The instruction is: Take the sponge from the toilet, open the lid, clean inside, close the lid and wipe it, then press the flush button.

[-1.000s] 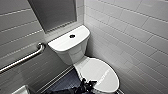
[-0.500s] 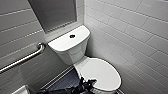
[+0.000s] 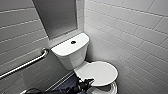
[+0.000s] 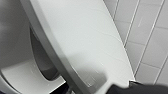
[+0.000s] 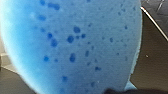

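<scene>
Tiled corner (image 3: 84, 27): left tool (image 3: 86, 82) reaches toilet lid (image 3: 101, 72), right tool (image 5: 117, 91) grips sponge (image 5: 75, 42).

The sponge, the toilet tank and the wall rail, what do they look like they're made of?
The sponge: soft foam with a matte finish, judging by the bright blue surface dotted with darker pores. The toilet tank: probably glazed ceramic, white and glossy with soft highlights. The wall rail: likely metal, a silvery tube with a bright streak along it.

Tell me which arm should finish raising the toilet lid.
Left. Its tool is at the edge of the partly raised lid, with the bowl showing beneath; the right carries the sponge.
</scene>
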